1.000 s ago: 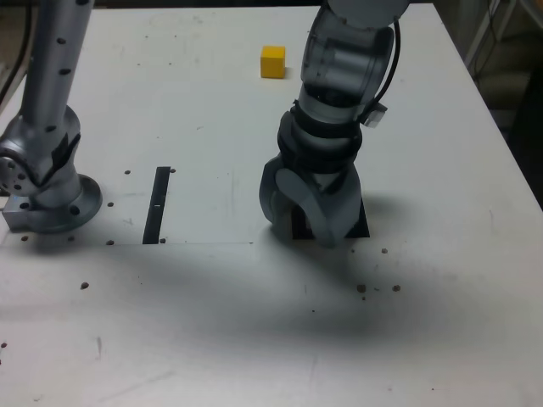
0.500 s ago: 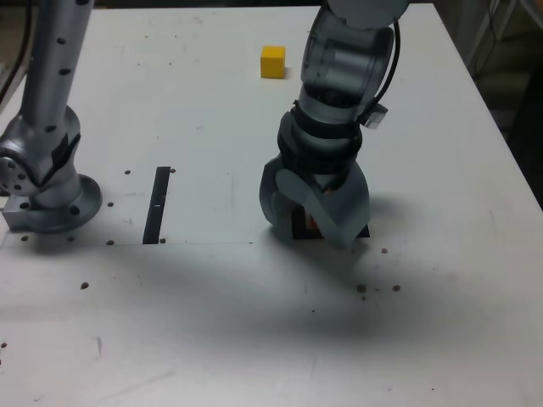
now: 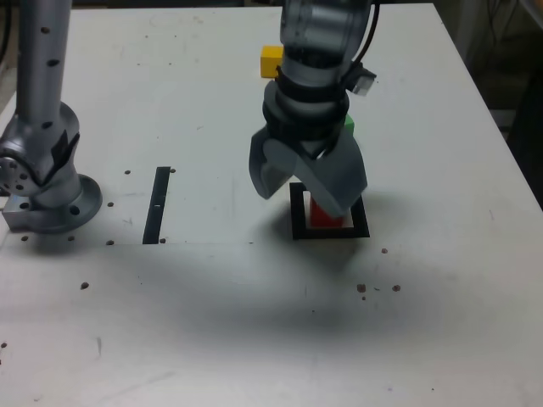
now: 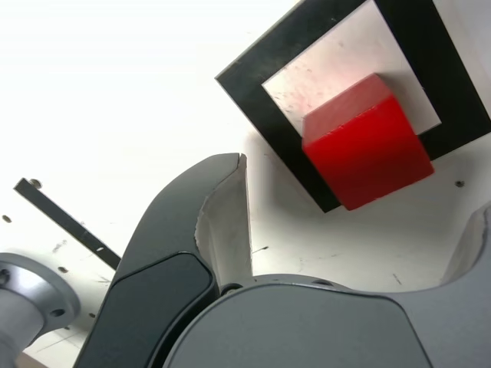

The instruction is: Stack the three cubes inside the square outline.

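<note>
The counter (image 3: 195, 305) looks smooth and hard, with a soft sheen like laminate or painted board, its surface marked by fine scratches and specks. The pincer (image 3: 310, 174) has matt grey outer shells that look like moulded plastic or coated metal; inside one finger, the pale face looks rough along its edge. The red cube (image 4: 368, 146) looks smooth, painted or plastic, with a mild gloss. The outline (image 4: 268, 96) looks matt black, like tape or print. The round base (image 3: 59, 212) looks like satin grey metal.
</note>
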